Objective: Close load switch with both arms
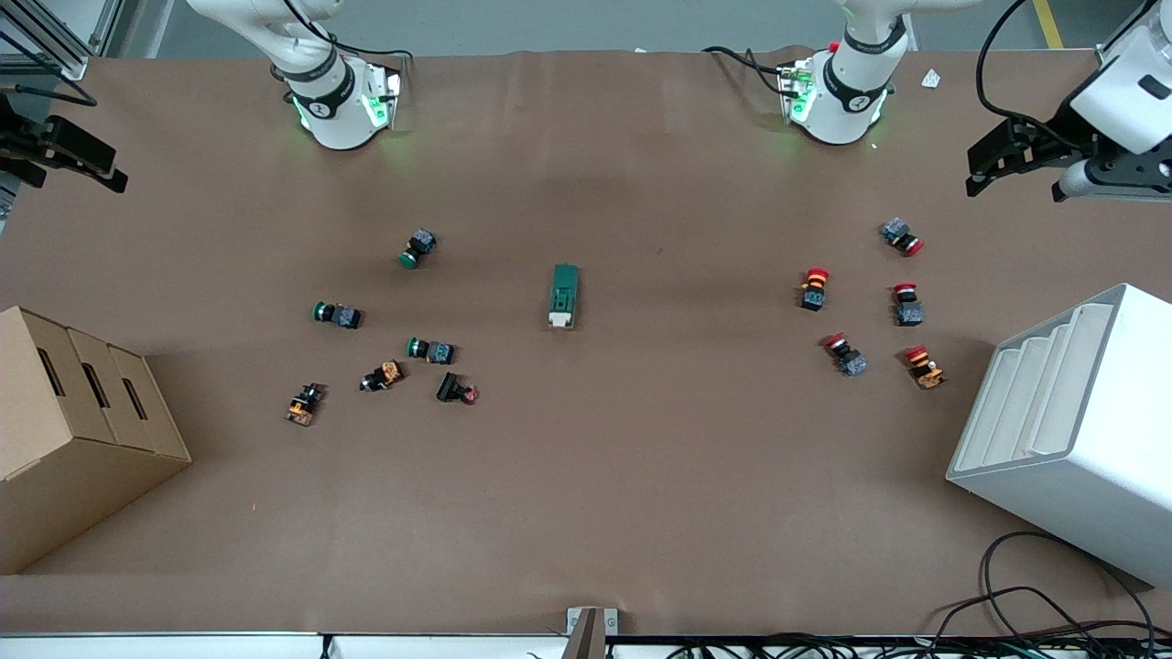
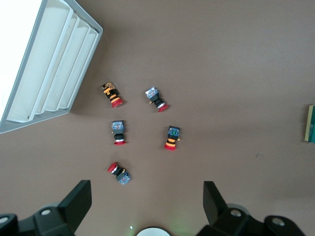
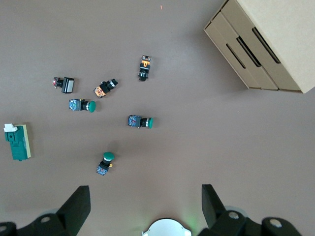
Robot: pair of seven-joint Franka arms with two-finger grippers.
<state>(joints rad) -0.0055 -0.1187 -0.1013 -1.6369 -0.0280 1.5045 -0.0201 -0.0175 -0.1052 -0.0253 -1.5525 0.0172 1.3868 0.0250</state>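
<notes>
The load switch (image 1: 564, 295), a dark-green block with a cream-white lever end, lies flat at the middle of the table. It shows in the right wrist view (image 3: 17, 141) and at the edge of the left wrist view (image 2: 310, 124). My left gripper (image 1: 972, 176) hangs open and empty high over the left arm's end of the table, its fingers (image 2: 78, 201) wide apart. My right gripper (image 1: 105, 169) hangs open and empty high over the right arm's end, its fingers (image 3: 76, 206) wide apart. Both are well away from the switch.
Several red push-buttons (image 1: 814, 288) lie toward the left arm's end, next to a white tiered bin (image 1: 1080, 430). Green and orange push-buttons (image 1: 430, 350) lie toward the right arm's end, near a cardboard box (image 1: 82, 430). Cables (image 1: 1035, 622) lie at the table's near edge.
</notes>
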